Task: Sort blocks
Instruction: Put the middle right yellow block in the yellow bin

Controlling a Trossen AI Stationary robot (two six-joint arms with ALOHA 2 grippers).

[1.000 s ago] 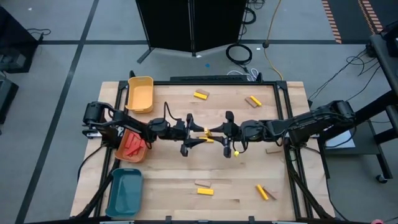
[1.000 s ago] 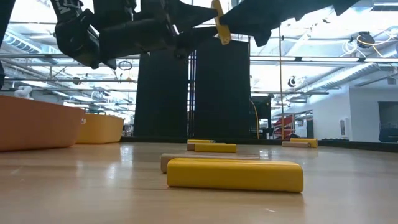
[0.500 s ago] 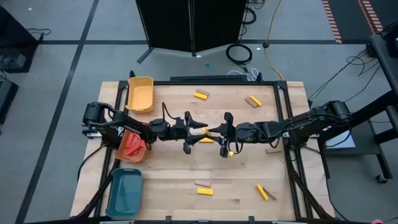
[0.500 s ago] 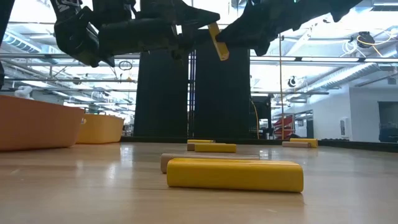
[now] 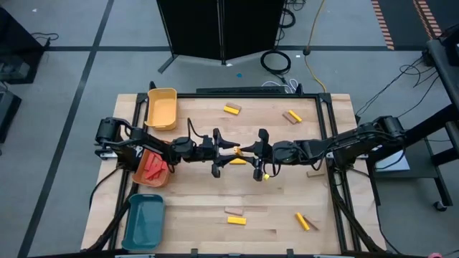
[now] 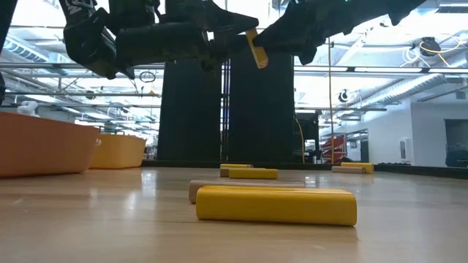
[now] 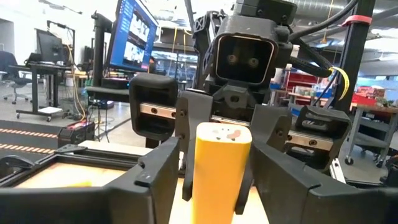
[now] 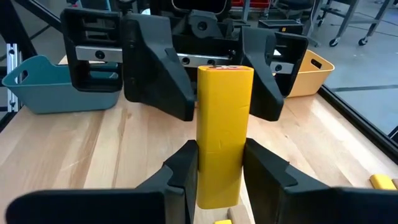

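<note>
- While both arms meet nose to nose above the middle of the counter (image 5: 287,208), a yellow block (image 5: 242,152) hangs in the air between them.
- Right pincer (image 8: 217,158): clenched on the yellow block, its two dark fingers (image 8: 266,168) pressing one end of the bar.
- Left pincer (image 5: 228,153): partly open on either side of the block's other end; its fingers (image 8: 158,68) stand apart from the bar, not touching it.
- From the low camera the yellow block (image 6: 256,50) sits tilted, well above the counter.
- Orange tray (image 5: 152,166), on the left pincer's side of the yellow block, holds red blocks (image 5: 152,169).
- Yellow tray (image 5: 162,108) stands beyond the orange tray; teal tray (image 5: 143,221) lies on the orange tray's other side, toward the counter's front edge.
- Loose yellow and tan blocks lie scattered around the held block: one pair (image 5: 232,109) toward the back, another (image 5: 235,216) toward the front.
</note>
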